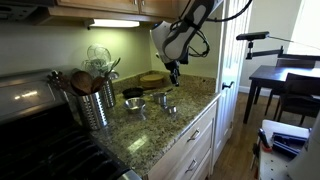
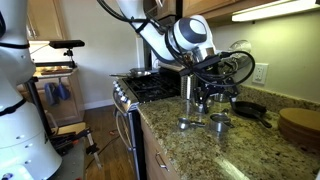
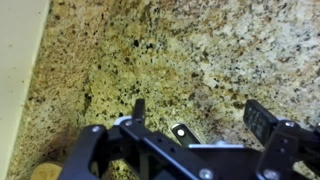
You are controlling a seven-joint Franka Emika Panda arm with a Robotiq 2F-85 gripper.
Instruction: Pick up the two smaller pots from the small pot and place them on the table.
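Note:
Three small shiny steel pots stand on the speckled granite counter (image 1: 190, 112). In an exterior view I see one (image 1: 135, 103) at the left, one (image 1: 162, 100) in the middle and a tiny one (image 1: 171, 109) beside it. In an exterior view two show, one (image 2: 220, 121) and one (image 2: 185, 124); I cannot tell which is largest. My gripper (image 1: 172, 72) hangs open and empty just above them, also in an exterior view (image 2: 205, 95). In the wrist view the open fingers (image 3: 200, 113) frame bare granite (image 3: 150, 50), and a short black handle (image 3: 183, 133) shows between them.
A steel utensil holder (image 1: 97, 104) stands behind the pots. A stove (image 2: 150, 88) is beside the counter. A dark pan (image 2: 248, 108) and a round wooden board (image 2: 300, 125) lie nearby. A dark dining table (image 1: 285, 78) stands beyond the counter edge.

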